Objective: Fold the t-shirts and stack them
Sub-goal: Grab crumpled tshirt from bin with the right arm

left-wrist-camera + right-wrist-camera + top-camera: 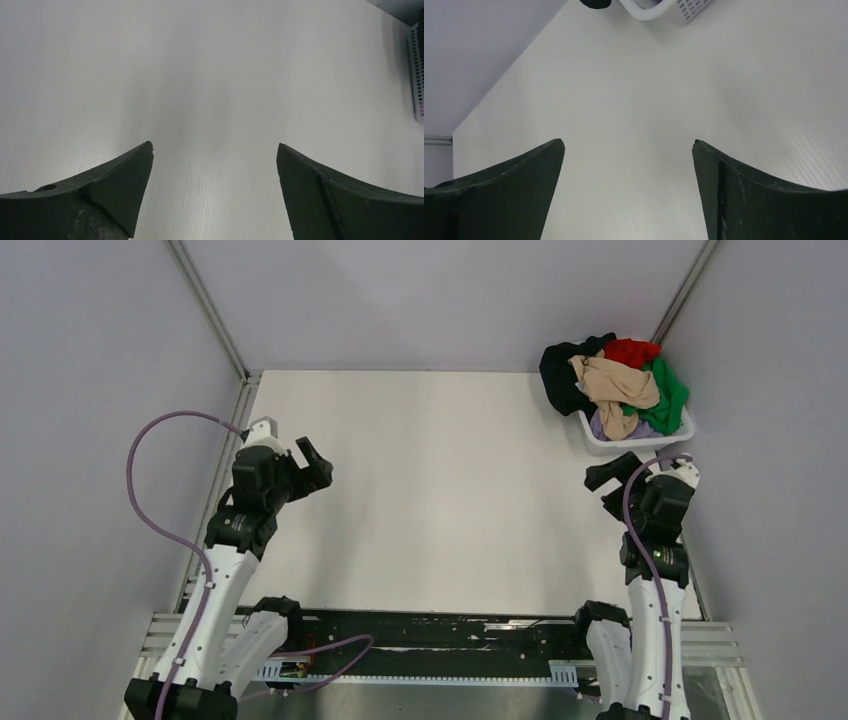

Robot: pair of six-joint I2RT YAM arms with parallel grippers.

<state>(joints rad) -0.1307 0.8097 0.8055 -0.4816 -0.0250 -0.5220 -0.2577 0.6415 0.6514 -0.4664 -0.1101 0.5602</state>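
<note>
From where I stand this is a robotics lab, a test cell rather than anyone's home. Blank pale grey panels [90, 390] wall in a bare white table [440, 500] on three sides, with slim aluminium posts [205, 305] running up the far corners. Two white and black robot arms, the left arm [225, 570] and the right arm [655, 580], are fixed at a slotted metal rail [450, 625] along the near edge. Purple cables [140, 490] loop off them, and a perforated cable duct [450, 672] runs below. The only homely thing is a white plastic basket [640, 445] heaped with crumpled t-shirts [620, 380] in the far right corner
</note>
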